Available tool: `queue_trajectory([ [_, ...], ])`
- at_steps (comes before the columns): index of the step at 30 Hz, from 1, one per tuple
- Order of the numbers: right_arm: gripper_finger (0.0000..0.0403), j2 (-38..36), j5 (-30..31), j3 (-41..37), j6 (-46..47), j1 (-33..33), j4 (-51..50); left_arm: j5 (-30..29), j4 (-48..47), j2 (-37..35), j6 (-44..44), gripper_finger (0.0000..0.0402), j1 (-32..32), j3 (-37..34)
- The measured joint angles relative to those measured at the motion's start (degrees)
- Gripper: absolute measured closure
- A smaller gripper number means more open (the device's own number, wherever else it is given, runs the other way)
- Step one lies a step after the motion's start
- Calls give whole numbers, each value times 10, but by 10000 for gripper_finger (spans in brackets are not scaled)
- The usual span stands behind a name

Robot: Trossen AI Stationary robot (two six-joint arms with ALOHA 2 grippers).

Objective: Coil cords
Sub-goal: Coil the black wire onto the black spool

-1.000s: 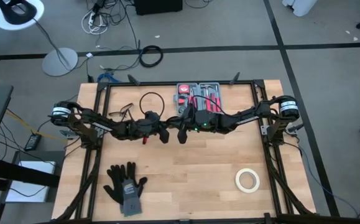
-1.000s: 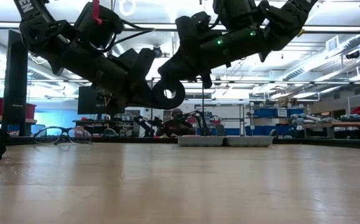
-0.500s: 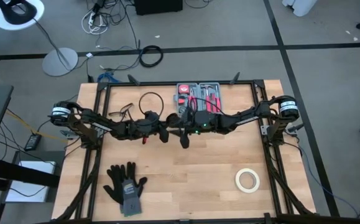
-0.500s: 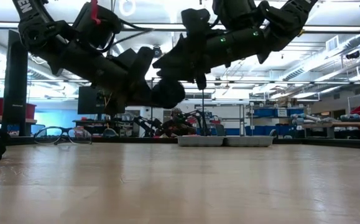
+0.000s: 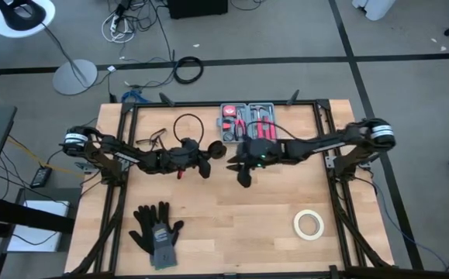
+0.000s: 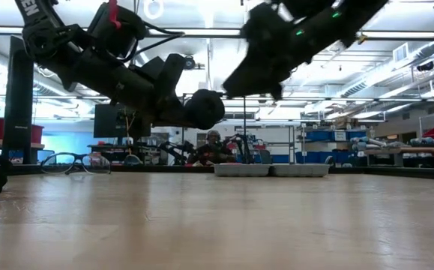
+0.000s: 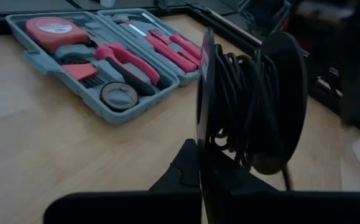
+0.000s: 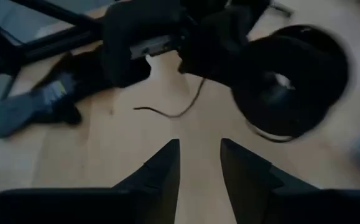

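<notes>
Above the middle of the table (image 5: 232,225) my left gripper (image 5: 206,165) is clamped on a black spool (image 7: 273,99), holding it clear of the wood. The cord (image 7: 232,93) is wound as a thick bundle between the spool's two round flanges, which stand on edge in the left wrist view. One short loose end of cord hangs free below the gripper body (seen best in the right wrist view, where it curves against the wood). In the low view the spool (image 6: 204,109) shows as a dark disc at the tip of the left arm.

My right gripper (image 5: 242,172) sits just beside the spool without touching it; its two fingers (image 8: 161,168) stand parted with bare wood between them, holding nothing.

At the far edge of the table lies an open tool case (image 5: 249,120) with red-handled tools; glasses (image 5: 156,138) lie to its left. Black gloves (image 5: 157,229) and a white tape roll (image 5: 308,224) rest near the front edge.
</notes>
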Motion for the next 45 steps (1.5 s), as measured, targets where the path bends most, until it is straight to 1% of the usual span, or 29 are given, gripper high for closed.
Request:
queue_trajectory([
  [5, 302, -87, 111, -66, 0, 34, -17, 10, 0, 0, 0, 401, -7, 0],
  [8, 308, -130, 159, -128, 30, 51, 14, 13, 1, 1, -1, 401, -12, -1],
  [11, 311, -143, 183, -197, 62, 62, 107, 14, 7, 1, -2, 401, -14, -1],
  [13, 311, -125, 189, -244, 89, 68, 205, 16, 19, 1, -3, 401, -15, -1],
  [15, 311, -83, 191, -282, 119, 72, 314, 16, 27, 1, -3, 401, -15, -1],
  [17, 310, -23, 193, -300, 141, 75, 410, 14, 35, 1, -1, 401, -15, -1],
  [20, 310, 88, 195, -286, 144, 79, 530, 8, 43, 1, 0, 401, -15, -1],
  [23, 312, 195, 207, -236, 110, 78, 625, 4, 47, 1, 0, 401, -15, -1],
  [26, 311, 280, 206, -175, 86, 68, 684, 3, 54, 1, 2, 401, -15, -1],
  [29, 310, 333, 200, -123, 111, 57, 715, 2, 62, 1, 3, 401, -15, -1],
  [32, 312, 369, 187, -88, 136, 47, 713, 3, 64, 2, 12, 401, -15, -1],
  [38, 312, 408, 107, -40, 152, 36, 733, 4, 72, 2, 21, 401, -14, -1],
  [41, 315, 407, 84, -45, 153, 35, 742, 4, 73, 2, 30, 401, -14, -1],
  [45, 320, 398, 82, -75, 164, 34, 762, 4, 68, 2, 30, 401, -14, -1],
])
